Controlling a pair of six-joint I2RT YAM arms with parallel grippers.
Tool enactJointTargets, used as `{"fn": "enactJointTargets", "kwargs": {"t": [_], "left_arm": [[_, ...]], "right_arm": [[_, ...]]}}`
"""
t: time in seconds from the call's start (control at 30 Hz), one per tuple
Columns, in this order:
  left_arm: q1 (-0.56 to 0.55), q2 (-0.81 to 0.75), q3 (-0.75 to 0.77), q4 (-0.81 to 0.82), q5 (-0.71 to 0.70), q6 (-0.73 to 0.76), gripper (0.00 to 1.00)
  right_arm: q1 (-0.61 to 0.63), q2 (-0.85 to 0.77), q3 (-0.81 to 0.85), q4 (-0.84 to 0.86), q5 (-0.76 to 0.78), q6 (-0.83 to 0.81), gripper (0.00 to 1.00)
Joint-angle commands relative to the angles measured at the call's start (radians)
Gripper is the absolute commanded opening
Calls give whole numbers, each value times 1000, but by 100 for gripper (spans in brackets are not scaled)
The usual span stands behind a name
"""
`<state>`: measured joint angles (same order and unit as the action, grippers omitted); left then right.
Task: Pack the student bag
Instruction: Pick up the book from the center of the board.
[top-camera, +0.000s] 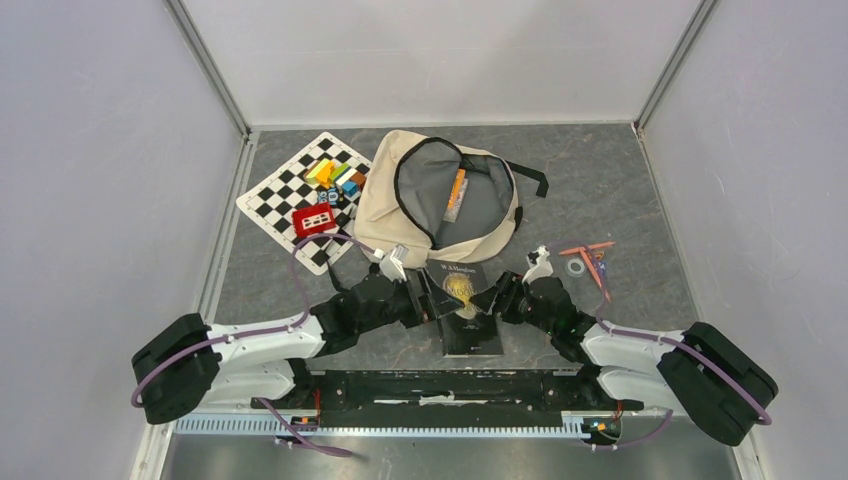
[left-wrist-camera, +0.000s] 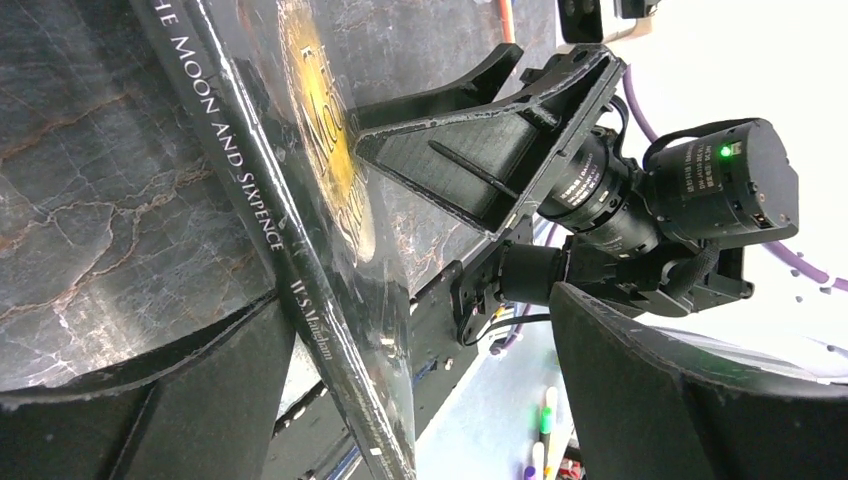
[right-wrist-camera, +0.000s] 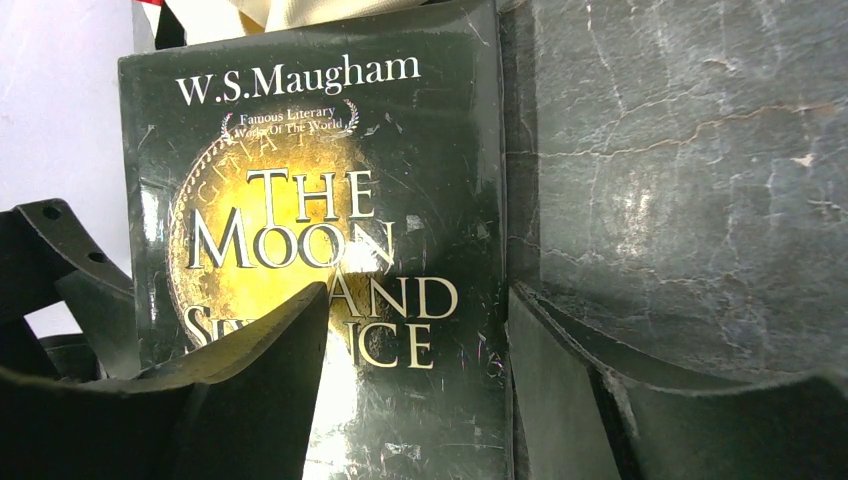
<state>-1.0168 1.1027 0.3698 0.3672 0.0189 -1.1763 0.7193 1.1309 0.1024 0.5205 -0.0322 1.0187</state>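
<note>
Top external: book (top-camera: 468, 308) lying six o'clock of student bag (top-camera: 385, 200).
Left gripper (top-camera: 430, 297): gaping wide, straddling book's edge.
Right gripper (top-camera: 497, 297): part-open, empty.
Tip: pinching both edges evenly.

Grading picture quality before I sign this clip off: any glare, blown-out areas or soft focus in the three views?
Top external: evenly lit, sharp, soft shadows only. Left wrist: background at upper right blown out white; left fingers dark, soft. Right wrist: glare patches on the glossy book cover, lettering legible; right fingers blurred.
</note>
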Motion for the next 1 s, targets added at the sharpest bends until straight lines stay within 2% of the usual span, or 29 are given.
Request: {"fn": "enactJointTargets", "kwargs": {"t": [0.0, 0.1, 0.13, 0.27, 0.4, 0.53, 0.67, 0.8, 0.87, 0.97], "left_arm": [[-16, 16, 98, 144, 46, -26, 94], [-17, 30, 96, 91, 34, -24, 72], [-17, 34, 96, 80, 31, -24, 68], [-16, 49, 100, 14, 8, -25, 33], [-17, 45, 99, -45, -16, -6, 4], [-15, -3, 85, -77, -61, 34, 2], [-7, -82, 73, -85, -26, 117, 2], [30, -145, 89, -107, 143, 231, 2], [58, -167, 109, -145, 258, 293, 2], [89, -189, 148, -226, 401, 377, 2]], "right_arm": [[37, 51, -41, -217, -156, -8, 69], [37, 45, -40, -218, -154, -7, 69], [37, 43, -40, -219, -153, -6, 69], [37, 27, -37, -238, -143, -8, 69], [38, -23, -19, -293, -110, -32, 72], [37, -126, 29, -401, -29, -103, 82], [32, -264, 146, -617, 126, -257, 98], [23, -356, 299, -737, 202, -489, 98], [19, -373, 387, -784, 192, -593, 98], [17, -385, 495, -807, 88, -742, 98]]}}
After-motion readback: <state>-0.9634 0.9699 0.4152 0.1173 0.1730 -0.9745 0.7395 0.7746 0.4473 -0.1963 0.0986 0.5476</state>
